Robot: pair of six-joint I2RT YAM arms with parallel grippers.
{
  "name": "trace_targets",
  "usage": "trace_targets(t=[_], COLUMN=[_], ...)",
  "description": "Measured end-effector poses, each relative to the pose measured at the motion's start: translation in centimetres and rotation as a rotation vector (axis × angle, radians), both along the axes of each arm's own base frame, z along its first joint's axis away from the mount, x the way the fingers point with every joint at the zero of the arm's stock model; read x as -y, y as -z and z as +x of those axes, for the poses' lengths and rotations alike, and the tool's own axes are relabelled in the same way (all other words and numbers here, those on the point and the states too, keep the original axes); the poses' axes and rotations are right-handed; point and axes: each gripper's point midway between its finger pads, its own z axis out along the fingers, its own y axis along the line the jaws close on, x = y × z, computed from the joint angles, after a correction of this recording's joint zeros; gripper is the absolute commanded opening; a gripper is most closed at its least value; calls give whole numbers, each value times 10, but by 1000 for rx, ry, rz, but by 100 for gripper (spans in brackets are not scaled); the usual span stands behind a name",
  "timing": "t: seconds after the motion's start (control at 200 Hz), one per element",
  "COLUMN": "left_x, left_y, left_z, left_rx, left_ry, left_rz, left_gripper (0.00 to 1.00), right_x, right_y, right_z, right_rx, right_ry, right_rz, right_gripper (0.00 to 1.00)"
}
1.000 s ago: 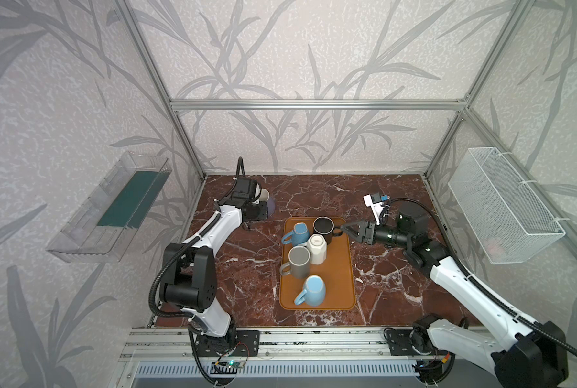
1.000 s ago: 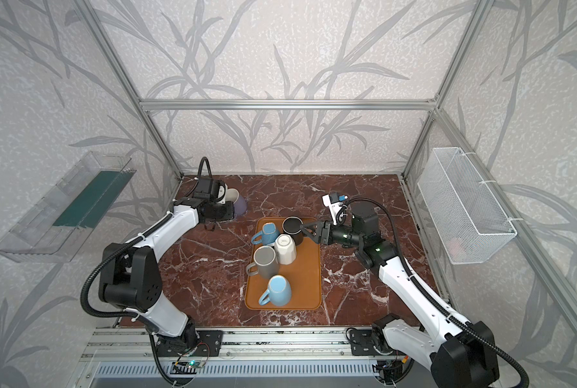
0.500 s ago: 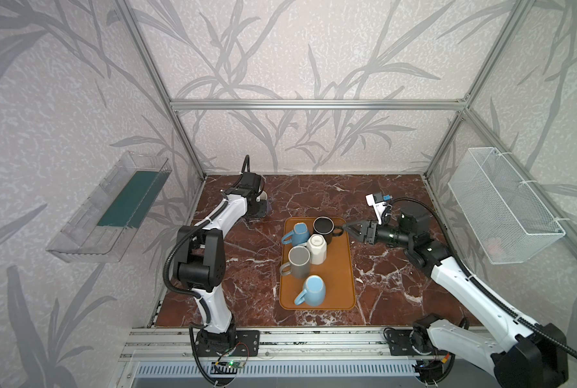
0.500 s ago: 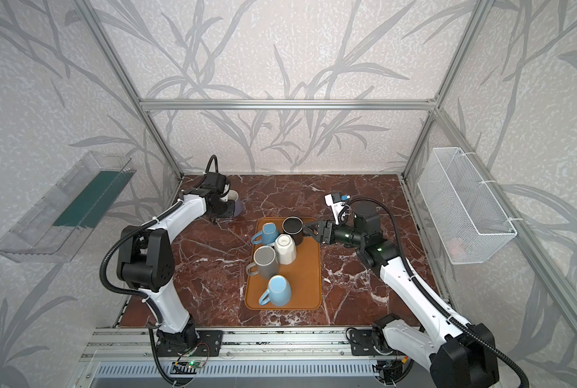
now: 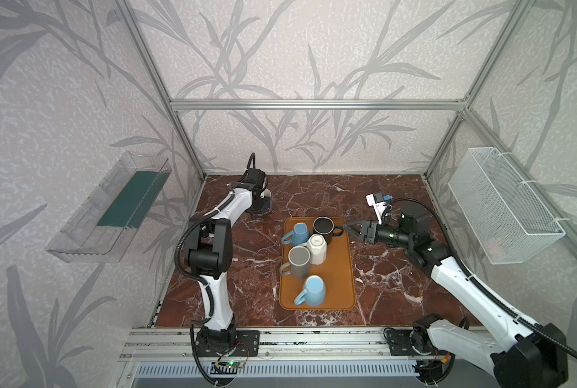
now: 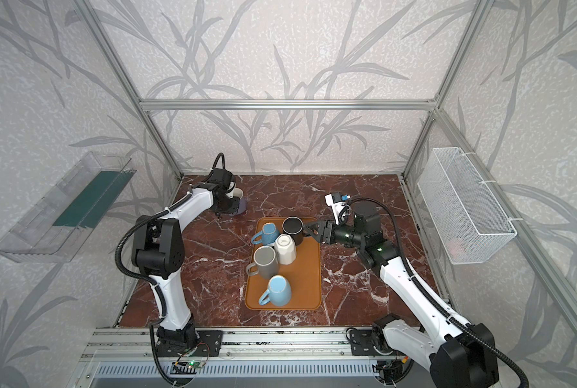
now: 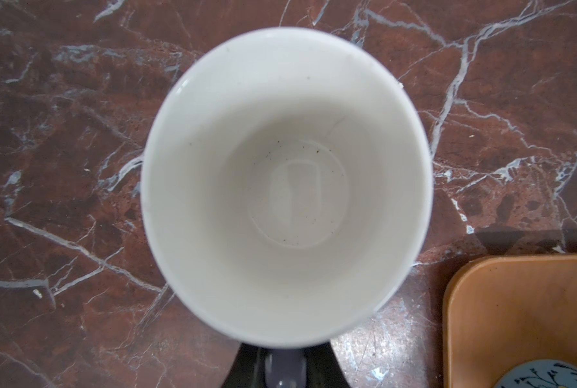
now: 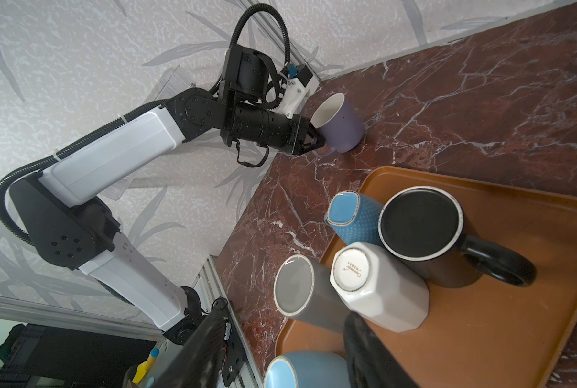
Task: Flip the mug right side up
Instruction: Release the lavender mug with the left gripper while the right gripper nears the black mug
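Mug (image 8: 339, 126), handle hidden in top views, seems pinched by left tool (image 8: 317, 144).

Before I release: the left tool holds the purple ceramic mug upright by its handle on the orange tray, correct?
Not on the tray. The left tool holds the purple ceramic mug upright by its handle on the red marble tabletop, beside the rectangular orange tray. The right wrist view shows it.
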Motion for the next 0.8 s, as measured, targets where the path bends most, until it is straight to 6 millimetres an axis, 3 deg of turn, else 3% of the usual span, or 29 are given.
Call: trace_targets(t=[0.55, 0.8], left_x=[5, 11], left_y=[11, 12], left_z=[16, 18], left_rx=[6, 11], left_ry=[-2, -5], left_rz=[6, 7], left_gripper=[0, 20], right_x=[0, 0], right_y=[1, 3], right_z=[0, 0], right_rx=[-4, -11], right_ry=[0, 1], right_rz=[-1, -5], right_gripper=[58, 58])
